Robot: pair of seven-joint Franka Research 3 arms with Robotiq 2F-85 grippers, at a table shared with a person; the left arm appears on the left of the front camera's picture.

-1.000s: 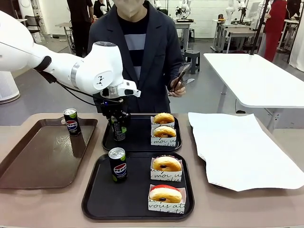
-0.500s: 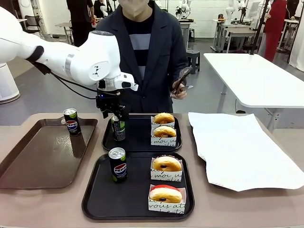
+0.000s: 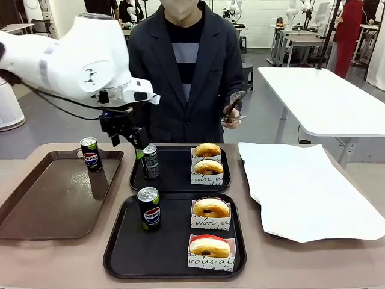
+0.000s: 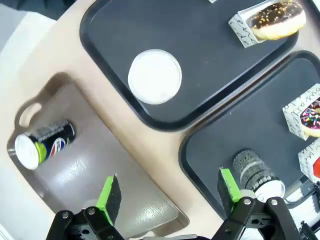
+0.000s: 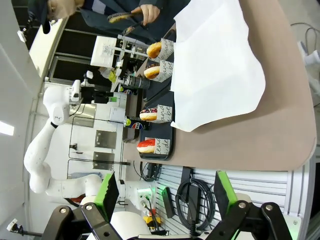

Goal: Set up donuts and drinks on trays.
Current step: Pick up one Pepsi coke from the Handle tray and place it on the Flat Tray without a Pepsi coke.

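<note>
Leftmost, one slim black Pepsi can (image 3: 90, 154) stands on our long glossy brown tray (image 3: 36, 208). Our left gripper (image 3: 124, 136), jaws spread and empty, has lifted off the can (image 3: 150, 161) just placed on the far matte black tray (image 3: 180, 180). Near tray (image 3: 120, 253): can (image 3: 149, 209), two donuts. Both trays look stocked. Right gripper (image 5: 162, 197): spread, idle.

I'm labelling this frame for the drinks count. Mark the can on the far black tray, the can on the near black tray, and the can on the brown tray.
Far-tray can (image 3: 150, 161), front view, its side.
Near-tray can (image 3: 149, 209), front view, its logo.
Brown-tray can (image 3: 90, 155), front view, its logo.
</note>
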